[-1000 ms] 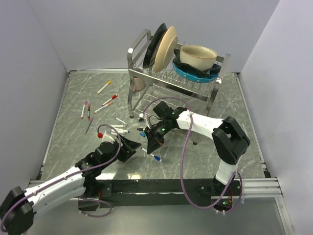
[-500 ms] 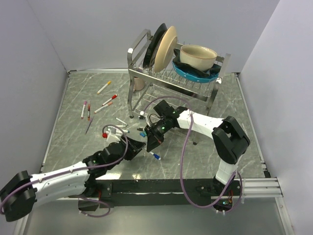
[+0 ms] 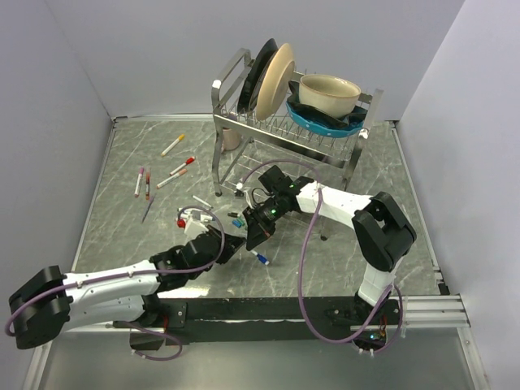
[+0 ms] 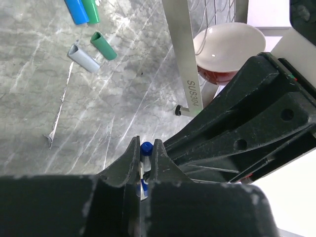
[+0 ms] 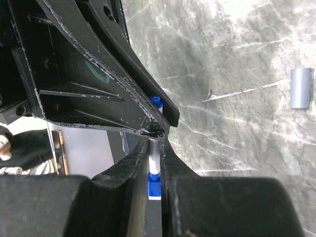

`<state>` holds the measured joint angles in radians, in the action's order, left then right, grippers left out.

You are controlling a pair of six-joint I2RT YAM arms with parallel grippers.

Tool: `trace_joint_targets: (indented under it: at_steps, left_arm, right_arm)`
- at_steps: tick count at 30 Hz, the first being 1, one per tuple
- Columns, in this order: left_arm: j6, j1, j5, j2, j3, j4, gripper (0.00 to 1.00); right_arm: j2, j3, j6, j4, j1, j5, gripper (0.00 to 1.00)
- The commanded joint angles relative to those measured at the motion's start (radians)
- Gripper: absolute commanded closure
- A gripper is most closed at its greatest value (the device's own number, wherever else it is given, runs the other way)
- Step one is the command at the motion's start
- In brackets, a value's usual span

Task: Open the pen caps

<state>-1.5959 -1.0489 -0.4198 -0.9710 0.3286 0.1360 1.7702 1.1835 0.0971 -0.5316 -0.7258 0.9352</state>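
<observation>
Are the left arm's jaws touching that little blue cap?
Not touching. Left wrist view: the left gripper presses its jaws against both sides of the pen's other end.

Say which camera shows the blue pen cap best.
Right wrist: the blue cap shows clearly at the pen's lower end. Left wrist shows mostly the pen's other end; overhead, the cap is small but plain below the right gripper.

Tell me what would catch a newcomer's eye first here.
Both grippers meet at mid-table: the left gripper is closed on the end opposite the blue plastic pen cap, while the right gripper clamps the same thin white marker pen. Behind them stands the steel wire dish rack, loaded with plates and bowls.
</observation>
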Motion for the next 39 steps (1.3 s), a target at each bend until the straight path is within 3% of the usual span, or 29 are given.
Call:
trace_joint_targets:
  at_steps: [1,4,7,12,19,25,39]
  left_arm:
    - [-0.036,-0.01,-0.065,0.055,0.017,-0.048,0.99]
    - [-0.07,-0.01,-0.123,0.144,-0.009,-0.134,0.99]
    - [-0.099,-0.01,-0.168,0.277,-0.039,-0.22,0.99]
    - [-0.113,-0.01,-0.204,0.373,-0.056,-0.311,0.99]
    - [-0.119,-0.01,-0.237,0.359,-0.039,-0.335,0.99]
    - [-0.111,-0.01,-0.258,0.339,-0.02,-0.325,0.99]
    - [-0.095,-0.01,-0.212,0.308,-0.031,-0.222,0.99]
  right_arm:
    - [-0.006,0.007,0.006,0.032,0.005,0.034,0.74]
    - [-0.008,0.016,0.042,0.007,0.005,0.036,0.58]
    - [0.0,0.019,0.069,-0.008,0.005,0.036,0.56]
    - [0.008,0.019,0.075,-0.013,0.005,0.039,0.59]
    - [0.012,0.024,0.082,-0.028,0.0,0.048,0.66]
    - [0.02,0.028,0.093,-0.041,-0.015,0.054,0.53]
    - [0.032,0.033,0.101,-0.039,-0.03,0.03,0.45]
